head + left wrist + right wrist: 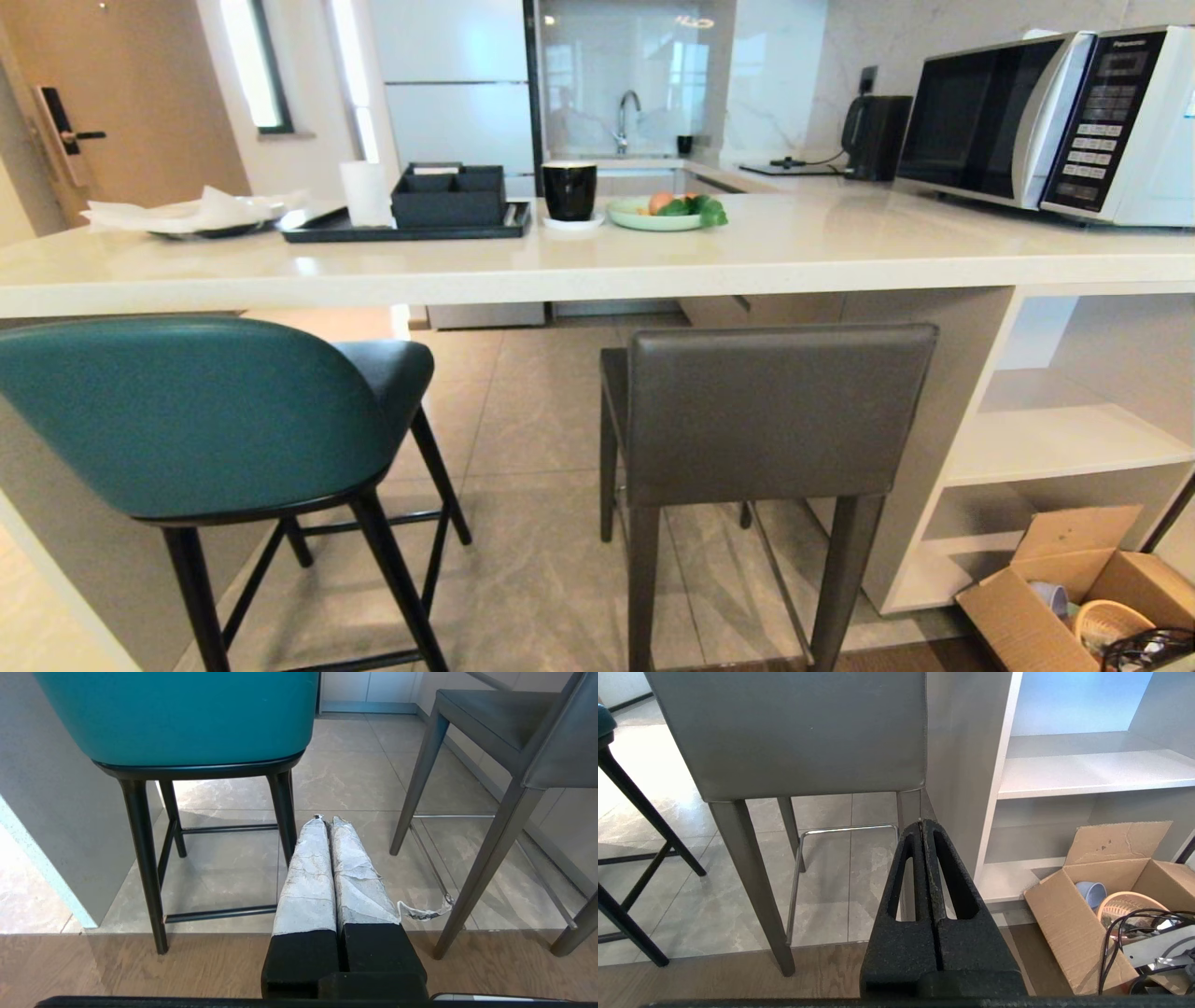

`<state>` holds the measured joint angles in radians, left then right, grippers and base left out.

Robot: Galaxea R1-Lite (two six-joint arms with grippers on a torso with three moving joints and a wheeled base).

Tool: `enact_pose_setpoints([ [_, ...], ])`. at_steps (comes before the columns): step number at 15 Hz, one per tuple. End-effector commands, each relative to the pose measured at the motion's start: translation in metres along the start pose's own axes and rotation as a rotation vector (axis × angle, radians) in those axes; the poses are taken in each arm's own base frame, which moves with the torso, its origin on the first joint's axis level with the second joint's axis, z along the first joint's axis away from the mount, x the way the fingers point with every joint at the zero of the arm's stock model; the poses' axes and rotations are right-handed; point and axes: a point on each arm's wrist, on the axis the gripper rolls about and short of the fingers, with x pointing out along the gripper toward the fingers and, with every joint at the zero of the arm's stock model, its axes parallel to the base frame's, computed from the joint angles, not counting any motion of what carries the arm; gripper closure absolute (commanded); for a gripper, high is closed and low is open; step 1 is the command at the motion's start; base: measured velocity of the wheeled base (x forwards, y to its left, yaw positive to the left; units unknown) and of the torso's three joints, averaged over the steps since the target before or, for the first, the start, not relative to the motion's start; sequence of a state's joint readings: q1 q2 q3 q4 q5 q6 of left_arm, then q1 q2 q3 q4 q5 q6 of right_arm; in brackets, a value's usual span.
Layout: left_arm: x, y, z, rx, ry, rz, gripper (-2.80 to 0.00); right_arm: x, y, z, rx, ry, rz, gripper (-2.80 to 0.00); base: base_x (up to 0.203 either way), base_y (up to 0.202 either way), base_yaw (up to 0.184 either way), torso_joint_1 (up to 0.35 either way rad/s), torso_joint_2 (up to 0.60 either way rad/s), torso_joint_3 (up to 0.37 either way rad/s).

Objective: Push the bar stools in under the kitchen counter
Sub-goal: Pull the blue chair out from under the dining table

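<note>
Two bar stools stand in front of the kitchen counter [523, 271], their backs toward me. The teal stool [187, 411] with thin black legs is on the left, beside the counter's slab side panel [56, 812]. The grey stool [775, 411] with a square back is to its right, close to the white shelf cubbies [1064, 439]. Both seats reach partly under the off-white top. My left gripper [327, 820], its fingers wrapped in white tape, is shut and empty, low behind the teal stool [187, 714]. My right gripper [923, 823] is shut and empty behind the grey stool [794, 732]. Neither touches a stool.
On the counter stand a black tray [401, 224] with an organiser, a black cup [569, 191], a green plate of food [658, 215] and a microwave [1046, 121]. An open cardboard box [1055, 597] with a basket and cables sits on the floor at the right.
</note>
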<state>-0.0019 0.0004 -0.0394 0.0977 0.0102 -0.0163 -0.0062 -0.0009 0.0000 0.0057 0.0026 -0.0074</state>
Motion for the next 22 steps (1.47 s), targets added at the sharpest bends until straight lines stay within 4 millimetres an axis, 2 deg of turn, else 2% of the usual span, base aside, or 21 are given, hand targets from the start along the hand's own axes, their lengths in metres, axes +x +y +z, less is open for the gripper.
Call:
enact_pose_setpoints([
  [1,-0.0002,0.0,0.0,-0.001,-0.002,-0.001,0.0,0.0001,0.0,0.0,0.0,0.001,0.0,0.0,0.0,0.0,0.0,0.0,0.0,0.0],
  [22,-0.0002,0.0,0.0,-0.001,-0.002,-0.001,0.0,0.0001,0.0,0.0,0.0,0.001,0.002,0.0,0.0,0.003,0.0,0.0,0.0,0.0],
])
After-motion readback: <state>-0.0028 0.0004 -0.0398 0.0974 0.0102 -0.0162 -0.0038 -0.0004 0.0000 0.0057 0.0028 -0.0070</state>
